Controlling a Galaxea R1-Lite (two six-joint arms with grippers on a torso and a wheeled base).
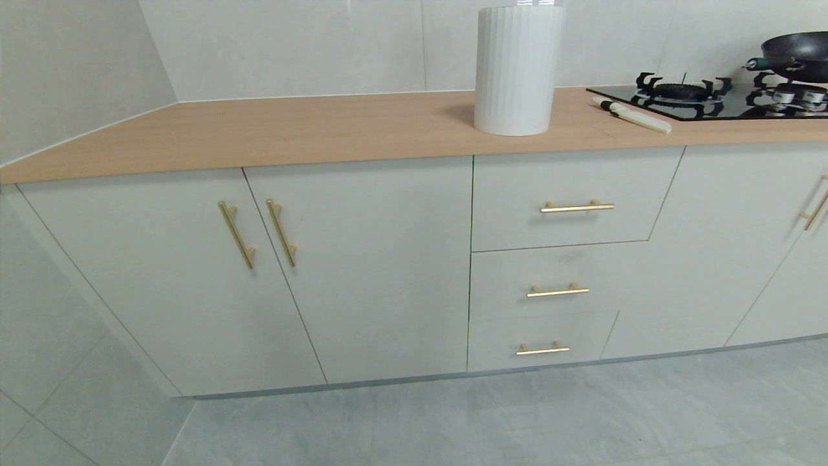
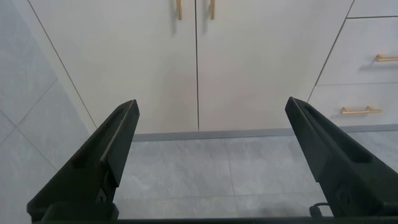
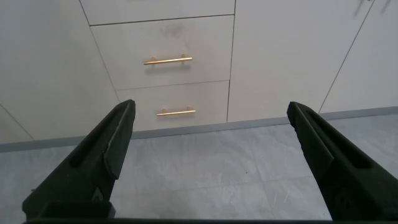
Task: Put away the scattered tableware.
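A knife [image 1: 631, 114] with a pale blade and a dark handle lies on the wooden counter [image 1: 291, 129], just left of the hob. A tall white ribbed container [image 1: 517, 68] stands on the counter to the knife's left. My left gripper [image 2: 211, 118] is open, held low over the grey floor in front of the cabinet doors. My right gripper [image 3: 211, 118] is open too, low over the floor and facing the lower drawers [image 3: 168, 53]. Nothing lies between either pair of fingers.
A black gas hob [image 1: 711, 97] with a dark pan [image 1: 799, 55] sits at the counter's right end. Below are two doors with gold handles [image 1: 259, 233] and three shut drawers [image 1: 569, 207]. Grey floor tiles [image 1: 517, 421] lie before the cabinets.
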